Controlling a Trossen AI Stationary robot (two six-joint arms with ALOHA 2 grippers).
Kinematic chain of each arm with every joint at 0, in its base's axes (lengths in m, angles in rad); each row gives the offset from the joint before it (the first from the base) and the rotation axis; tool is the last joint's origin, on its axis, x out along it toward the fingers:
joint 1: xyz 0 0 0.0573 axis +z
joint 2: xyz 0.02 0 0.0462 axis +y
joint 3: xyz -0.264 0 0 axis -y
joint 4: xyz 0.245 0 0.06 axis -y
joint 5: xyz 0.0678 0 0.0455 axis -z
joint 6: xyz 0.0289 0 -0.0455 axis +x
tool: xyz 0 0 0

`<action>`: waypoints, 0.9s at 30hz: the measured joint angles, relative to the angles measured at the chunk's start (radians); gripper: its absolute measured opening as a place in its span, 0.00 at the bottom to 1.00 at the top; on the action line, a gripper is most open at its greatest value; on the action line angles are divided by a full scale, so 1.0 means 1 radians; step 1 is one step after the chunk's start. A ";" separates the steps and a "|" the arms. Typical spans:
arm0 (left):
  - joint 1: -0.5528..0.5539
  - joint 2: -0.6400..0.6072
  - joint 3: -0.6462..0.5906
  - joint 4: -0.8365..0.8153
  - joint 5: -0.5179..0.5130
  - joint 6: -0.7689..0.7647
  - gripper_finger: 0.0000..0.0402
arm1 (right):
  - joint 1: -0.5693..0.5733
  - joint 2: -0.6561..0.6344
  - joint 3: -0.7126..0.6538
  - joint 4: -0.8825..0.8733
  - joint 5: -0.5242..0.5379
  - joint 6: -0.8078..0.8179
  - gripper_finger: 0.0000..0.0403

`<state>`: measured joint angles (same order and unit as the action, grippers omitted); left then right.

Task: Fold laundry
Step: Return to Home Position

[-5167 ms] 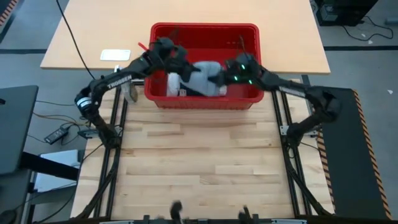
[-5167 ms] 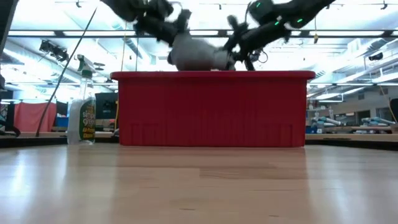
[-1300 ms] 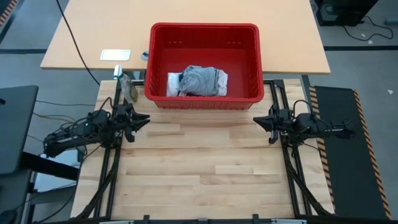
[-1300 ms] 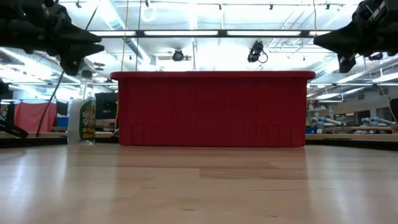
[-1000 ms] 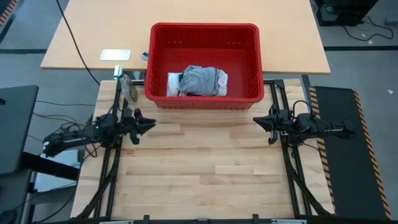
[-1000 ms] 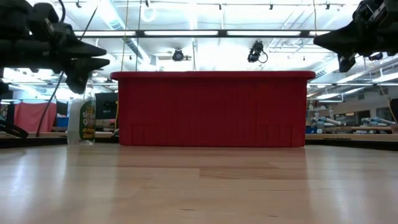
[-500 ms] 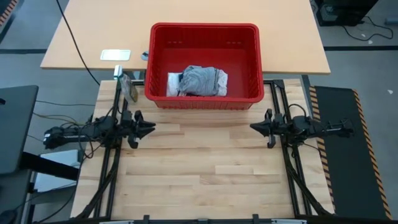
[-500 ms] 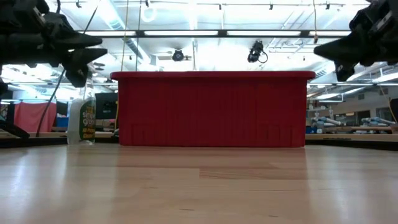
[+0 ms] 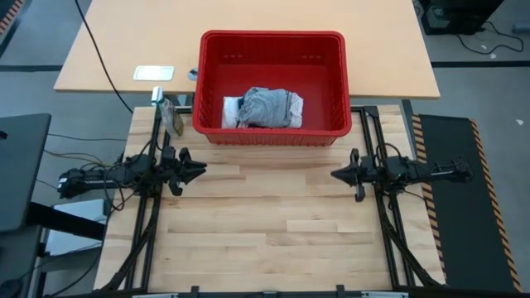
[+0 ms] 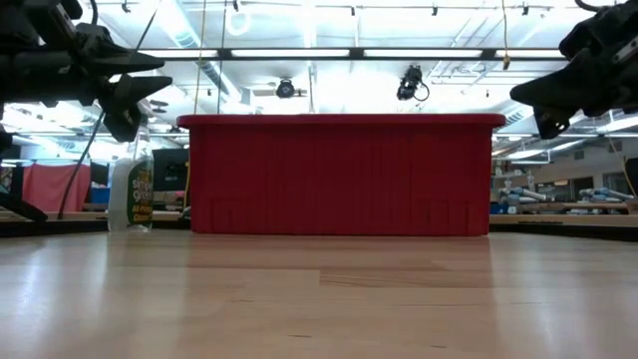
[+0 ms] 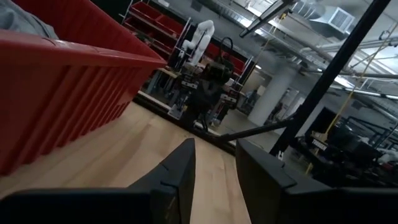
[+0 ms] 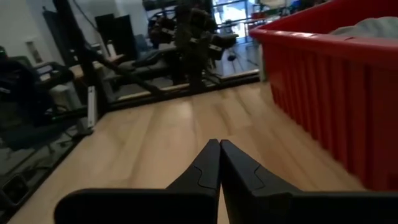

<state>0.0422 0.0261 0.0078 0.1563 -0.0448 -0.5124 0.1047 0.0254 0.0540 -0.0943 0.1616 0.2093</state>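
In the red basket [image 9: 273, 66], close against its near wall, lies the laundry [image 9: 263, 108]: a grey piece [image 9: 267, 106] bundled on top and a white piece [image 9: 229, 111] tucked at its left side. A dark sliver shows between them, too little of it to tell what it is. All of it sits below the rim, well apart from both arms.

The basket stands at the far edge of the wooden table [image 9: 265, 240], its back half reaching over the paler tabletop [image 9: 116, 41] behind. A spray bottle [image 9: 171, 118] stands just beside the basket's near left corner, and a flat white thing [image 9: 154, 73] lies farther left of the basket on the pale top.

The left gripper [image 9: 199, 171] hangs in front of the basket and out past its left wall, just inside the wooden table's left edge, pointing inward. Its fingers [image 11: 180, 171] stand a narrow gap apart, holding nothing. The right gripper [image 9: 334, 175] mirrors it off the basket's near right corner, by the table's right edge, pointing back at the other; its fingers [image 12: 205, 165] are pressed together, with nothing between them. From table height both grippers float level with the basket's rim or a little above it, off the wood.

Between the two tips, and from the basket's near wall down to the table's front edge, the planks lie open. Both arms reach inward across the metal rails at the table's sides.
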 joint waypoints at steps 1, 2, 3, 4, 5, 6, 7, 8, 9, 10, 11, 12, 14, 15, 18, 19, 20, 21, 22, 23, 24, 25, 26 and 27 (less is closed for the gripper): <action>0.000 0.000 0.000 0.000 0.000 0.000 0.29 | 0.000 0.001 0.000 0.002 -0.009 0.000 0.04; 0.000 0.000 0.000 0.000 0.000 0.000 0.29 | 0.000 0.001 0.000 0.001 -0.014 0.000 0.04; 0.000 0.000 0.000 0.000 0.000 0.000 0.29 | 0.000 0.001 0.000 0.002 -0.015 0.001 0.04; 0.000 0.000 0.000 0.000 0.000 0.000 0.29 | 0.000 0.001 0.000 0.003 -0.015 0.000 0.04; 0.000 0.000 0.000 0.002 0.000 0.000 0.29 | 0.000 0.001 0.000 0.003 -0.015 0.001 0.04; 0.000 0.000 0.000 0.002 0.000 0.000 0.29 | 0.000 0.001 0.000 0.003 -0.015 0.000 0.04; 0.000 0.000 0.000 0.003 0.000 0.000 0.29 | 0.000 0.001 0.000 0.003 -0.015 0.001 0.04; 0.000 0.000 0.000 0.003 0.000 0.000 0.29 | 0.000 0.001 0.000 0.003 -0.015 0.001 0.04; 0.000 0.000 0.000 0.003 0.000 0.000 0.29 | 0.000 0.001 0.000 0.003 -0.015 0.001 0.04; 0.000 0.000 0.000 0.002 0.000 0.000 0.29 | 0.000 0.001 0.000 0.003 -0.015 0.001 0.04; 0.000 0.000 0.000 0.003 0.000 0.000 0.29 | 0.000 0.001 0.000 0.003 -0.015 0.001 0.04; 0.000 0.000 0.000 0.003 0.000 0.000 0.29 | 0.000 0.001 0.000 0.003 -0.015 0.001 0.04; 0.000 0.000 0.000 0.003 0.000 0.000 0.29 | 0.000 0.001 0.000 0.003 -0.015 0.001 0.04; 0.000 0.000 0.000 0.003 0.000 0.000 0.29 | 0.000 0.001 0.000 0.003 -0.015 0.001 0.04; 0.000 0.000 0.000 0.003 0.000 0.001 0.29 | 0.000 0.001 0.000 0.003 -0.015 0.001 0.04; 0.000 0.000 0.000 0.003 0.000 0.001 0.29 | 0.000 0.001 0.000 0.003 -0.015 0.001 0.04; 0.000 0.000 0.000 0.003 0.000 0.001 0.29 | 0.000 0.001 0.000 0.003 -0.015 0.000 0.04; 0.000 0.000 0.000 0.003 0.000 0.001 0.29 | 0.000 0.001 0.000 0.003 -0.015 0.001 0.04; 0.000 0.000 0.000 0.003 0.000 0.001 0.29 | 0.000 0.001 0.000 0.003 -0.015 0.001 0.04; 0.000 0.000 0.000 0.003 0.000 0.001 0.29 | 0.000 0.001 0.000 0.003 -0.015 0.001 0.05; 0.000 0.000 0.000 0.003 0.000 0.001 0.29 | 0.000 0.001 0.000 0.003 -0.016 0.001 0.04; 0.000 0.000 -0.001 0.003 0.000 0.001 0.29 | 0.000 0.001 0.000 0.003 -0.016 0.001 0.04; 0.000 0.000 -0.001 0.003 0.000 0.001 0.29 | 0.000 0.001 0.000 0.003 -0.016 0.001 0.04; 0.000 0.000 -0.001 0.003 0.000 0.001 0.29 | 0.000 0.001 0.000 0.003 -0.016 0.001 0.04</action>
<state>0.0422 0.0261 0.0071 0.1589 -0.0448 -0.5117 0.1047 0.0261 0.0542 -0.0910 0.1459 0.2099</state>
